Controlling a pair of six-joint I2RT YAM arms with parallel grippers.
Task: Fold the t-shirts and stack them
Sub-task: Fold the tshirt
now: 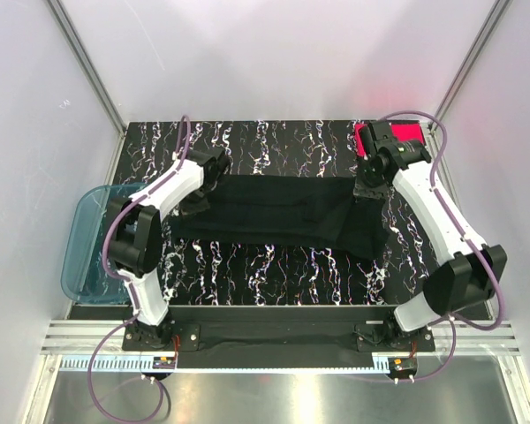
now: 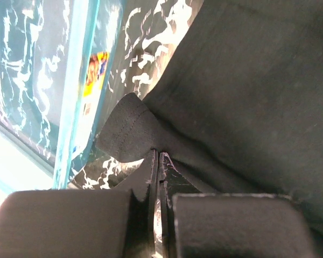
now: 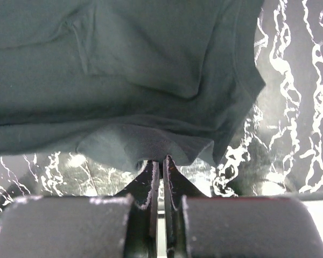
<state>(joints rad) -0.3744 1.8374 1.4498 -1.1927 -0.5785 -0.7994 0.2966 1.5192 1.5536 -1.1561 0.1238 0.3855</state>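
Across the black marbled desk [image 1: 274, 274], the large plain black cloth t-shirt [image 1: 283, 212] is spanning left to right, with the left fingers [image 2: 151, 180] and right fingers [image 3: 152, 185] each pinching one end.

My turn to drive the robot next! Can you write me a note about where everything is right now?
Left gripper: shut on the left end of the black t-shirt.
Right gripper: shut on its right end.
Black t-shirt: a long band across the middle of the table.
Pink-red t-shirt: far right corner, partly behind the right arm.
Done: black one looks partly folded.
Left: finish folding, then stack the two.
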